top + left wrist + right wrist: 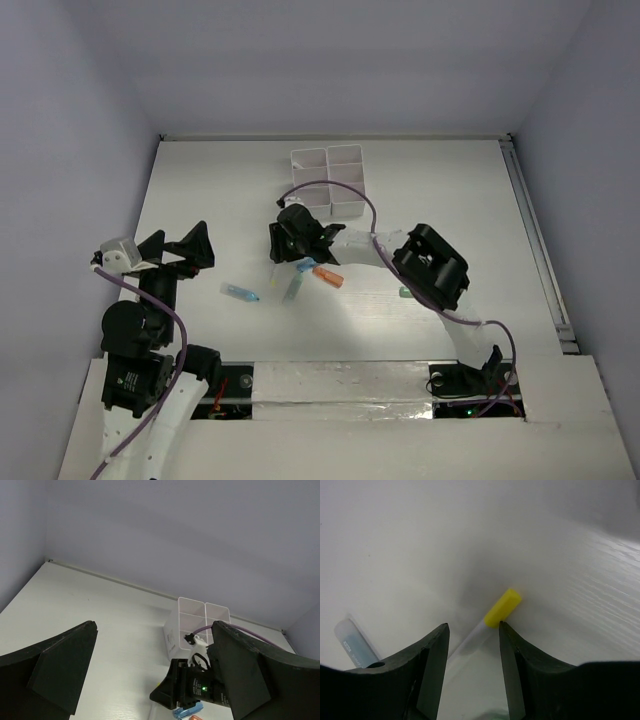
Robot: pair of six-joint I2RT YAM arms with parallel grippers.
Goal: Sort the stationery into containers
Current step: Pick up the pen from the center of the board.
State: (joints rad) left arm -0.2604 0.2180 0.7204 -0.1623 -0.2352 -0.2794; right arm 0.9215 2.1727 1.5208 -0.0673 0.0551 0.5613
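Observation:
The white six-compartment organizer point(328, 182) stands at the back middle of the table and shows in the left wrist view point(197, 625). My right gripper point(285, 250) is open and low over the table. Its jaws straddle a thin white pen with a yellow cap point(502, 607), which lies flat, and they do not grip it. Close by lie a blue-labelled tube point(240, 293) point(355, 642), a pale-green marker point(293, 289), a blue marker point(306, 265) and an orange marker point(327, 276). My left gripper point(185, 250) is open and empty above the table's left side.
A small green eraser point(405, 293) lies under the right arm's elbow. The right arm's purple cable point(340, 190) loops in front of the organizer. Grey walls close off the table's back and sides.

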